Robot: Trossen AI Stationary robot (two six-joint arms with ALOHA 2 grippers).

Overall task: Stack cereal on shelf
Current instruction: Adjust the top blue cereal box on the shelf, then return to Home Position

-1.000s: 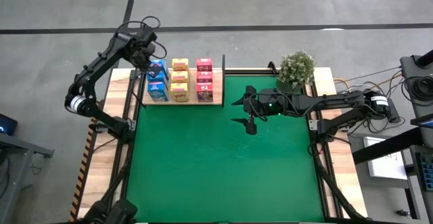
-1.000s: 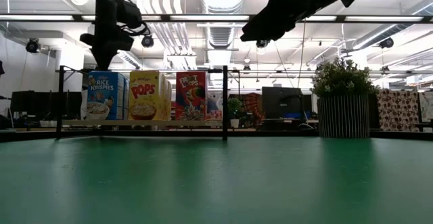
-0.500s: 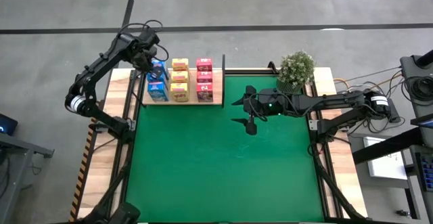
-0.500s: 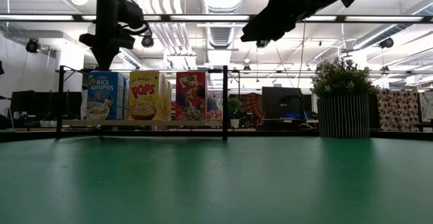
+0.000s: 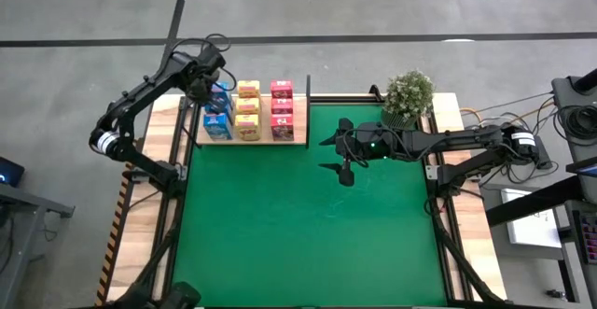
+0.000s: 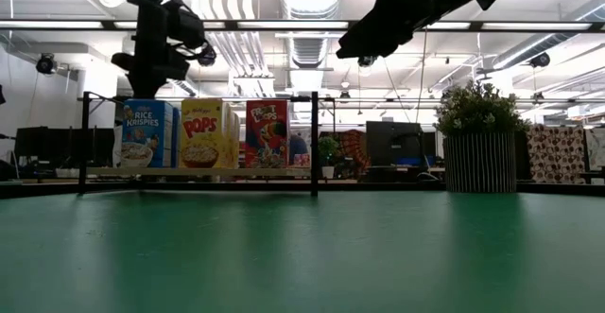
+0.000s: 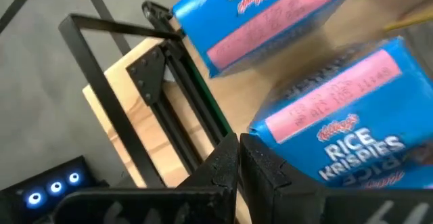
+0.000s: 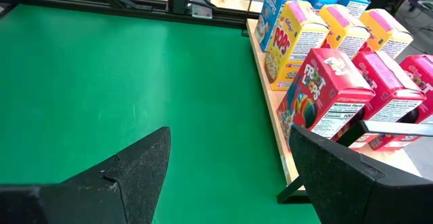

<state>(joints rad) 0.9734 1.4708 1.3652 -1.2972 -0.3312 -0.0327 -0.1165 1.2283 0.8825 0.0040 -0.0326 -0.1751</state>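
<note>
Three rows of cereal boxes stand upright on the light-wood shelf (image 5: 300, 133) at the table's far left: blue (image 5: 217, 115), yellow (image 5: 247, 110) and pink (image 5: 282, 109). The low view shows the front boxes: blue (image 6: 145, 133), yellow (image 6: 205, 133) and red-pink (image 6: 267, 133). My left gripper (image 7: 238, 151) is shut. It points down at the left edge of the blue row, its tips beside the top corner of a blue box (image 7: 338, 126). My right gripper (image 5: 340, 156) hangs open over the green mat, right of the shelf, with nothing in it. My left gripper has its shut fingertips (image 7: 226, 158) right beside the top corner (image 7: 260, 130) of a blue box, coming from above. I cannot tell whether they touch it. The box stands upright on the shelf.
Thin black posts (image 6: 314, 143) rise at the shelf's ends, and a black frame bar (image 7: 115, 28) runs beside the blue row. A potted plant (image 5: 408, 96) stands at the far right. The green mat (image 5: 308, 225) spreads in front of the shelf.
My left gripper has crept slightly down, closer to the blue row. It has stayed shut. The boxes have not shifted.
</note>
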